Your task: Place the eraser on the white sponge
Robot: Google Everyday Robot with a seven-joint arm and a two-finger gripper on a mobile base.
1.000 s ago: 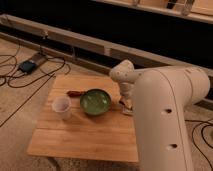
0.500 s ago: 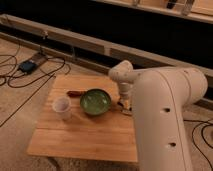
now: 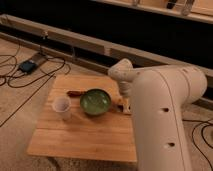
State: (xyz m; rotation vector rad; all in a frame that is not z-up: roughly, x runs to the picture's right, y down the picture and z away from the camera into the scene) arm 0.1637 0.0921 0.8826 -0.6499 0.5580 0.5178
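My gripper (image 3: 123, 104) hangs at the right edge of the wooden table (image 3: 85, 132), just right of the green bowl (image 3: 95, 101), with the big white arm (image 3: 160, 110) covering most of it. A small dark item (image 3: 121, 106) shows by the gripper tip at the table's right edge; I cannot tell whether it is the eraser. The white sponge is hidden or out of view, likely behind the arm.
A white cup (image 3: 61, 107) stands on the table's left side. A thin reddish-brown stick (image 3: 75, 93) lies behind it, left of the bowl. Cables and a dark box (image 3: 27, 65) lie on the floor at left. A long dark rail runs along the back.
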